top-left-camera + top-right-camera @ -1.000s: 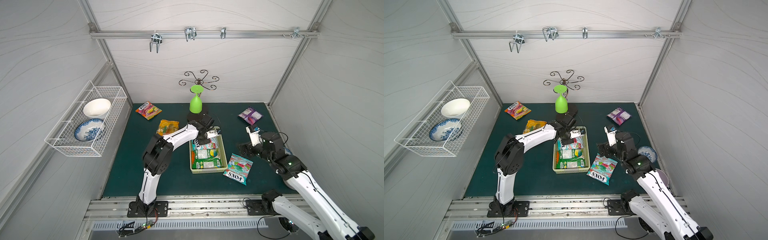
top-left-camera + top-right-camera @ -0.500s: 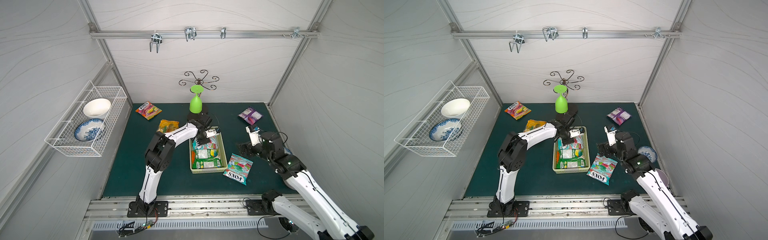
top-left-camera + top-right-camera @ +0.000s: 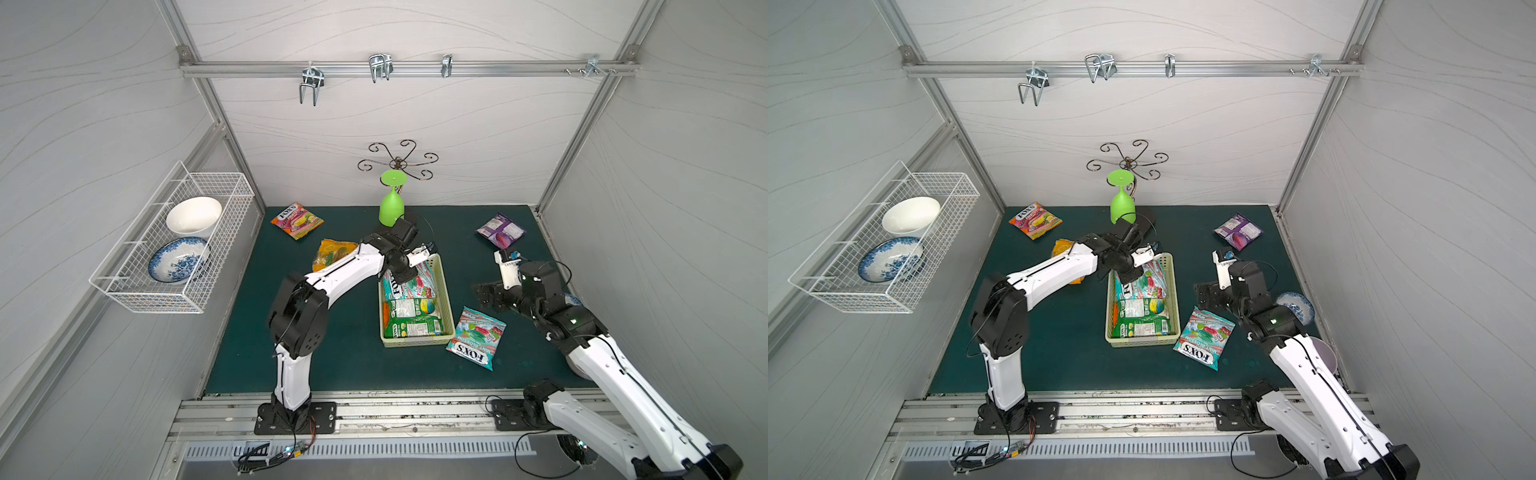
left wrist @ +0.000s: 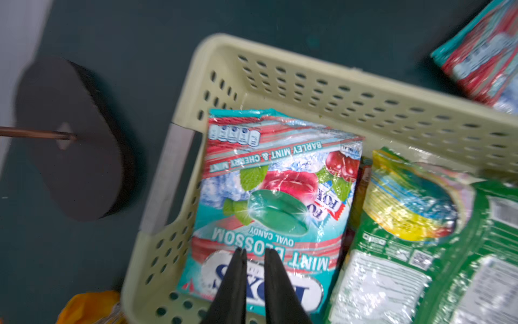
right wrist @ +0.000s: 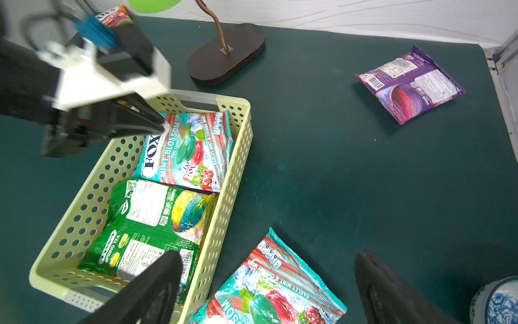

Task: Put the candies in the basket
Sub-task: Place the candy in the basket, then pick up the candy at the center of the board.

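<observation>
On the left wall, a white wire rack is holding two bowls. On the dark green mat, at the far left, an orange candy bag is lying flat. A little nearer and more to the right, a yellow candy bag is lying partly under the left arm.

The basket is standing near the middle of the mat. The left gripper is hanging over its far end. Its fingers are standing only a little apart, with a narrow gap showing between them, and they are gripping nothing. Under them a teal candy bag is lying in the far half of the basket; I cannot tell if the tips are touching it. A green candy bag is filling the near half.

Just beside the basket's near right corner, a second teal bag is lying on the mat. The right gripper is hovering above this bag with its fingers spread wide, and it is holding nothing. At the far right a purple candy bag is lying alone, well apart from the basket.
</observation>
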Motion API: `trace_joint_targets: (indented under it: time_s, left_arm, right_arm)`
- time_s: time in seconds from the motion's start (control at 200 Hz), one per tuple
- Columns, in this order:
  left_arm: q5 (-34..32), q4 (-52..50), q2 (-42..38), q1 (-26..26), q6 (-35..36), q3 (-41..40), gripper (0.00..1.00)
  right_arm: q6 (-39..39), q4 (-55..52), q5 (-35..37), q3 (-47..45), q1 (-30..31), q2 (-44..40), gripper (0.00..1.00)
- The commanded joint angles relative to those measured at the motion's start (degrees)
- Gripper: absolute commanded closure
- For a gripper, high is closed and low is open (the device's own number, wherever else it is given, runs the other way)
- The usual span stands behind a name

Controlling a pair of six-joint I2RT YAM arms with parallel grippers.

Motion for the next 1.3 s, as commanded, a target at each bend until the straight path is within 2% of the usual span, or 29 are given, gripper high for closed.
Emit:
trace_joint_targets:
  time_s: [0.0, 0.23, 0.435, 0.545, 0.67, 0.966, 1.291]
  left_arm:
    - [0.5, 1.3, -6.3, -0.2, -4.1, -0.7, 0.76]
    - [-0.1, -1.1, -13.3, 0.4, -8.9, -2.5, 0.70]
    - [0.5, -1.8, -20.2, 2.3, -15.2, -6.1, 0.58]
    - [2.5, -1.6, -24.1, 4.0, -17.5, -9.4, 0.51]
    - [3.4, -1.4, -27.2, 5.8, -18.7, -12.4, 0.49]
    - [8.3, -1.1, -32.6, 13.3, -21.3, -17.6, 0.42]
    - [13.8, 0.2, -34.7, 21.8, -23.6, -20.6, 0.37]
  right_arm:
    - [3.9, -1.3, 0.2, -0.3, -0.8, 0.6, 0.01]
    - [12.8, -9.1, -0.9, 3.3, -2.8, 1.2, 0.01]
    - [21.5, -17.6, -1.8, 3.5, -4.5, 0.8, 0.01]
    - [24.1, -19.6, -3.8, 2.1, -5.5, 0.4, 0.01]
    - [26.6, -21.9, -5.8, 0.6, -7.2, 0.4, 0.01]
    - [32.3, -23.7, -12.2, -5.4, -10.2, 0.2, 0.08]
    - [37.1, -19.6, -18.0, -14.0, -10.9, 1.0, 0.17]
